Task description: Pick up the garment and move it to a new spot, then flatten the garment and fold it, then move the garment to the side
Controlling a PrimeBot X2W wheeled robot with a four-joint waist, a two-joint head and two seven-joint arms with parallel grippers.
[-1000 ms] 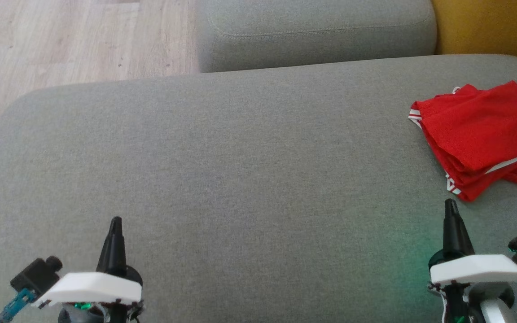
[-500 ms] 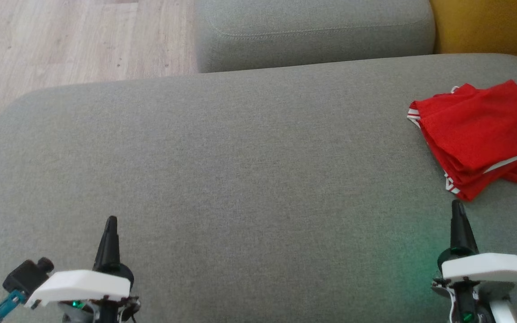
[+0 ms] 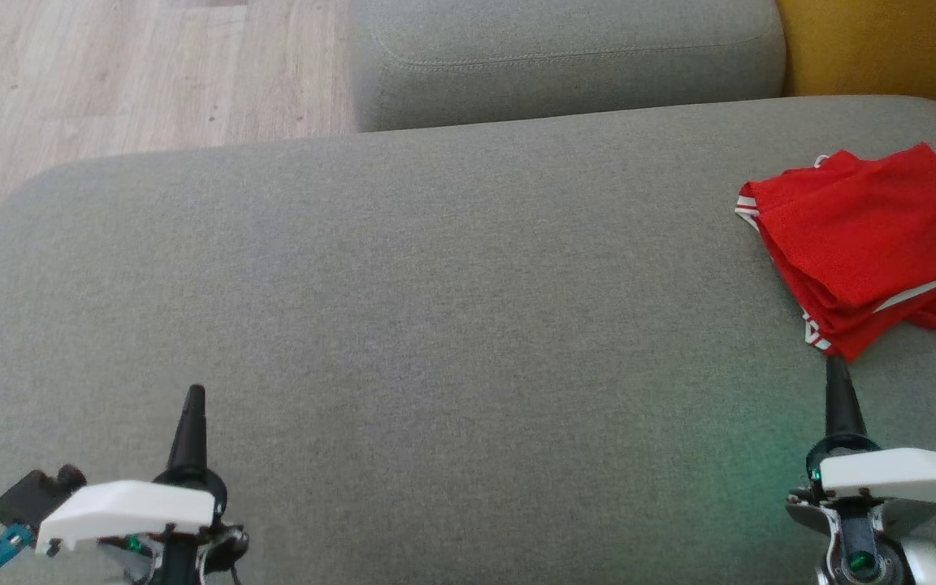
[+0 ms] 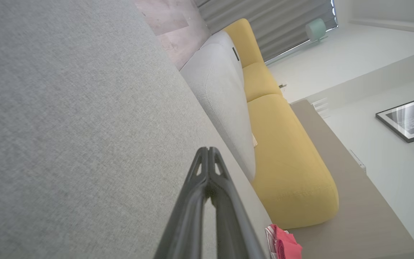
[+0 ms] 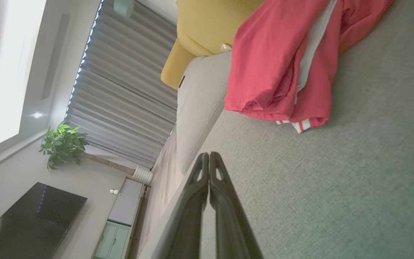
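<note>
Near left: left gripper, fingers pressed together, holding nothing, over grey cushion. Near right: right gripper, fingers together, empty. Just beyond its tip, far right: red garment, folded, on cushion.

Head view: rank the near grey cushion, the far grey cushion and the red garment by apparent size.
1. Near grey cushion.
2. Far grey cushion, cropped at the top and farther off.
3. Red garment, cropped at the right edge.

Grey sofa seat, yellow cushion beyond it, pale wooden floor
</note>
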